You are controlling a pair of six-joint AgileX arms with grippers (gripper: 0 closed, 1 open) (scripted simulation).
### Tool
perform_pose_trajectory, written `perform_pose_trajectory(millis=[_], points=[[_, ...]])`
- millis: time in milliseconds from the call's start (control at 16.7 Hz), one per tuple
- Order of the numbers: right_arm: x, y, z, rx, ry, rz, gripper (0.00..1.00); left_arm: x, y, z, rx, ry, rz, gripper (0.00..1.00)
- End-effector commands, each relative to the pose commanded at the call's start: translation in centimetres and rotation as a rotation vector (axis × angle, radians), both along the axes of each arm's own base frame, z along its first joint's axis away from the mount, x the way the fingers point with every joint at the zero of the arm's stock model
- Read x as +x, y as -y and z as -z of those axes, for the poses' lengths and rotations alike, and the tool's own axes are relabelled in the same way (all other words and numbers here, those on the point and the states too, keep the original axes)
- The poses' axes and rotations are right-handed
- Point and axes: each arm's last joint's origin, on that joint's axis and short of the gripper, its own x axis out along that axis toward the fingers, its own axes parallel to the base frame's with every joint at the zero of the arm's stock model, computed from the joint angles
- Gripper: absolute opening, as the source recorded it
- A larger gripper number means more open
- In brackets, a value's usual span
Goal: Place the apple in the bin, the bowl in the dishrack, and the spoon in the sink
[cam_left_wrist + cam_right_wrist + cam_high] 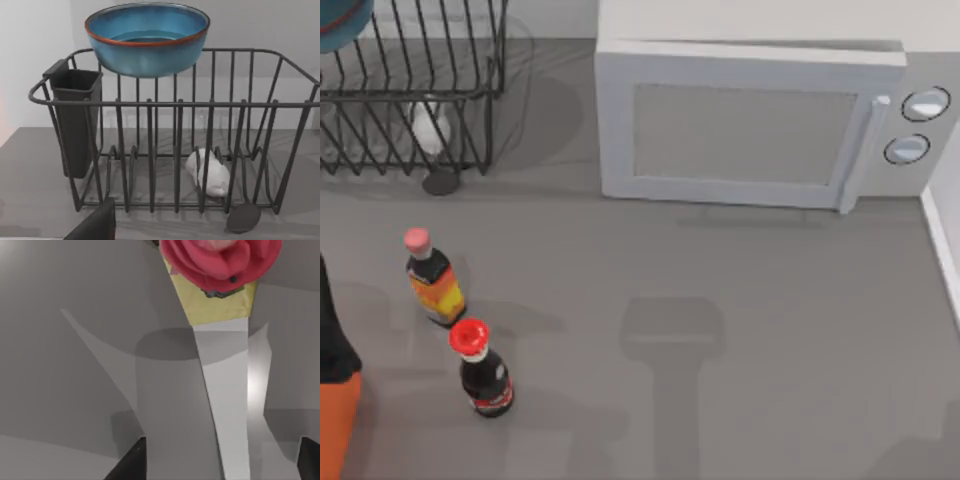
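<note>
Hovering above the dishrack [170, 130], the bowl [146, 37] sits level with its mouth up, over the rack's rear rim near the bench's far-left corner; in the top view only a teal sliver of it [342, 22] shows over the rack [410, 90]. Nothing visibly holds the bowl, so I cannot tell whether it is falling or carried. The relation that matters: the bowl lies straight ahead of the left claw [95, 225] and higher, across the rack, with the left arm far the nearer. Only a dark tip of that claw shows, so its opening cannot be told. The right claw [220, 460] shows two dark tips well apart, gripping nothing, above a long pale strip with a yellow end and a pinkish-red rose shape.

Counted: one bowl, one rack with one cutlery cup [75, 120], one white lump [210, 172] inside it, two bottles [432, 278] [480, 368], one pale strip with a rose shape, one microwave [750, 125], one orange bin [338, 425] corner at the bench's near-left edge.
</note>
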Motion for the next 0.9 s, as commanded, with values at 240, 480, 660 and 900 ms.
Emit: perform_pose_trajectory(millis=[240,480,660,900], points=[[0.0,0.0,0.0,0.0,0.0,0.0,0.0,0.0,0.0,0.0,0.0,0.0,0.0,1.0],[0.1,0.1,-3.1,-0.034,-0.003,0.038,0.0,0.0,0.0,0.0,0.0,0.0,0.0,1.0],[0.4,0.2,-5.8,-0.03,-0.015,0.033,0.0,0.0,0.0,0.0,0.0,0.0,0.0,1.0],[0.0,0.0,-10.3,-0.021,-0.031,0.035,0.0,0.0,0.0,0.0,0.0,0.0,0.0,1.0]])
